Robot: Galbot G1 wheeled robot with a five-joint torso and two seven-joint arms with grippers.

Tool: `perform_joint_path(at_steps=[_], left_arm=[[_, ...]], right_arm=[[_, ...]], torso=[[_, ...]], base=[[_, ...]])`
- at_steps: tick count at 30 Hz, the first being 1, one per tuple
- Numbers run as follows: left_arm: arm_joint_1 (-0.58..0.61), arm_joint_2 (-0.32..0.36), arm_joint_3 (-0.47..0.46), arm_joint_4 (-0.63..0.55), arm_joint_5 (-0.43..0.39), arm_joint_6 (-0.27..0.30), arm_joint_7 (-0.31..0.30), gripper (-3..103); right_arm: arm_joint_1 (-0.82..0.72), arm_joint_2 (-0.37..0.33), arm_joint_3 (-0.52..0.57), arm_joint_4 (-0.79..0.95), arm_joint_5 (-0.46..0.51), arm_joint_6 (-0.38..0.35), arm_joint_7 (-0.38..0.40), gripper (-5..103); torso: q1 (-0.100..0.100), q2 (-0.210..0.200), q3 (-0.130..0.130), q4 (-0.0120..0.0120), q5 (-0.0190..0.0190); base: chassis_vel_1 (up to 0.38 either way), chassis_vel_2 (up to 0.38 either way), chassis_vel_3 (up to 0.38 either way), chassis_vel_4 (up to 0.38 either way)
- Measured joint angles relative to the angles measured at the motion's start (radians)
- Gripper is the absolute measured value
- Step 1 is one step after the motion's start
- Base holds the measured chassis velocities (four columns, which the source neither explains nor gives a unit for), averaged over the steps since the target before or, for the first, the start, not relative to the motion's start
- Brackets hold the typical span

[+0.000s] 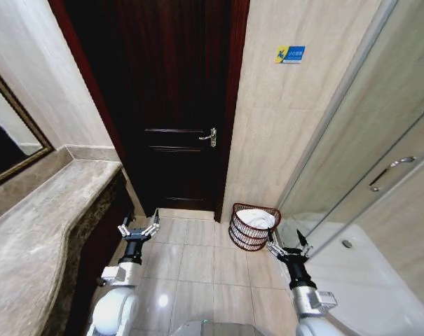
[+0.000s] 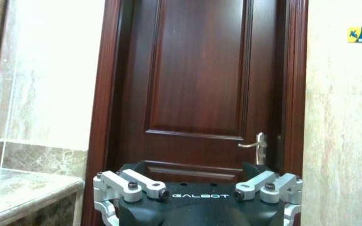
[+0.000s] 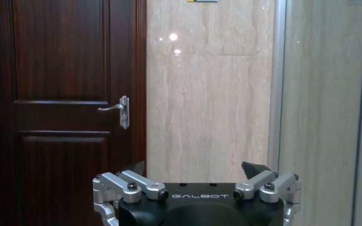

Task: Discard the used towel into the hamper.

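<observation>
Hamper, dark reddish-brown round wire basket (image 1: 254, 227): white towel (image 1: 257, 220) already inside; both grippers empty.

Right gripper (image 1: 289, 245) hangs with its fingers spread apart and nothing between them, just beside the hamper on the side toward the glass shower door (image 1: 380, 175). Left gripper (image 1: 138, 229) is likewise spread and empty, well apart from the hamper, beside the marble counter (image 1: 29, 245). The hamper stands on the tiled floor (image 1: 197, 262) against the wall, near the dark wooden door (image 1: 173, 105). Judgement: the discard step appears complete; the next move calls only for keeping both arms clear of the basket rim.
</observation>
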Motion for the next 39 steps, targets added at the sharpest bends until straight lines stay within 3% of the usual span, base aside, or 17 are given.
perform_joint_path(at_steps=[39], left_arm=[[0.037, -0.016, 0.007, 0.049, -0.014, -0.054, 0.034, 100]], right_arm=[[-0.016, -0.028, -0.061, -0.052, -0.034, 0.034, 0.070, 100]], torso=[[0.000, 0.002, 0.001, 0.0001, -0.0003]], base=[[0.101, -0.095, -0.099, 0.097]])
